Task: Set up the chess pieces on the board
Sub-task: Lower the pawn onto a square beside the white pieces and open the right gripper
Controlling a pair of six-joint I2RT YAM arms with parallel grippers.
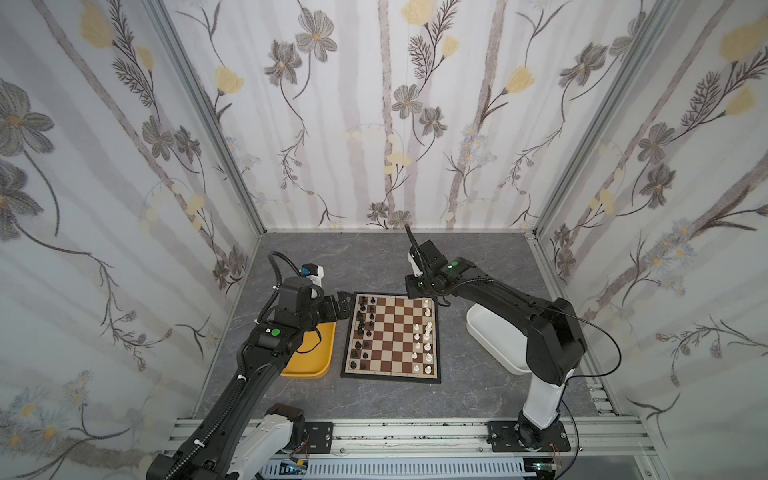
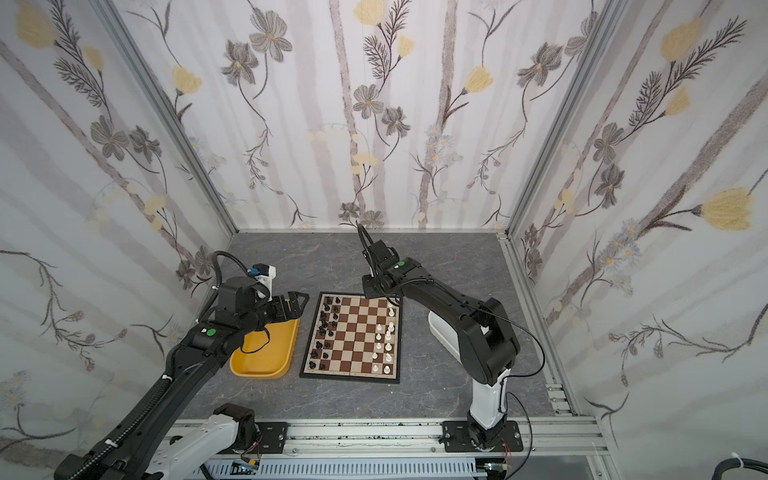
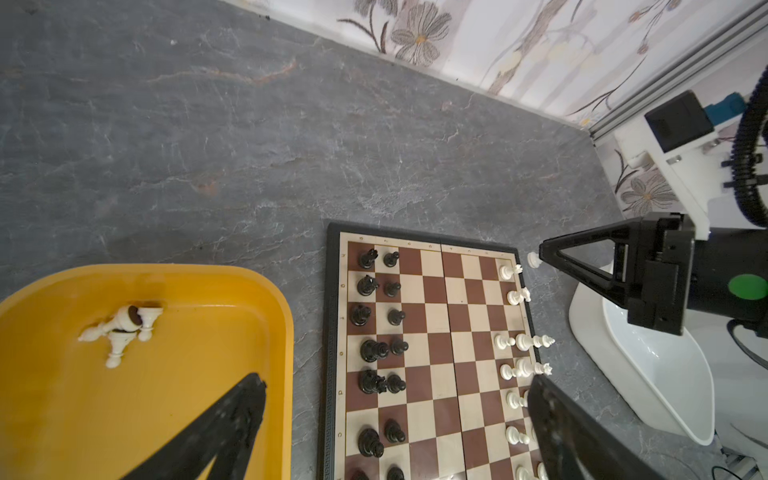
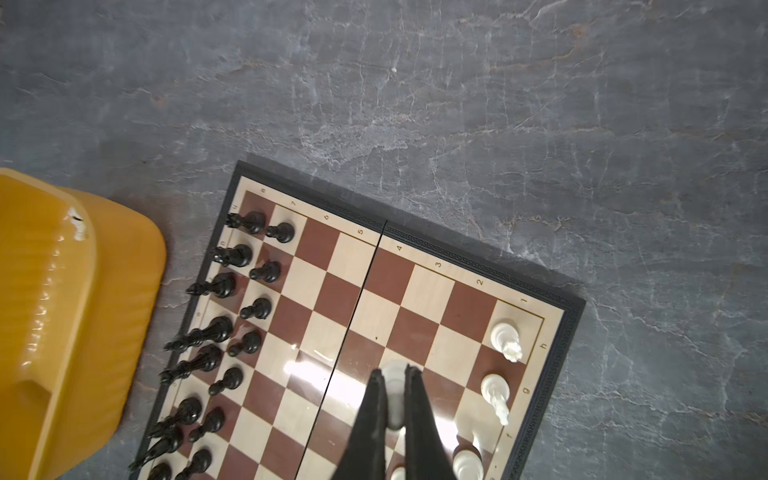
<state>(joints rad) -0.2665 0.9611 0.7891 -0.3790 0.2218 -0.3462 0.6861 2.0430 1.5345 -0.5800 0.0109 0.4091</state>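
Right wrist view, lower centre: the right gripper (image 4: 392, 374) is clamped on a white pawn (image 4: 394, 395), long axis along the jaws, over the board (image 4: 428, 286). Empty second-rank squares (image 4: 446, 349) lie just toward upper right. In a top view, the left gripper (image 1: 341, 306) gapes beside the yellow tray (image 1: 307, 374).

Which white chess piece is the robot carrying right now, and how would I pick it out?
Find the chessboard in the middle of the grey table; white pieces line its right side in both top views. Near the far corner of that side hangs the right hand, shut on one white piece. Unlike its white neighbours it stands on no square: two black fingers pinch it.
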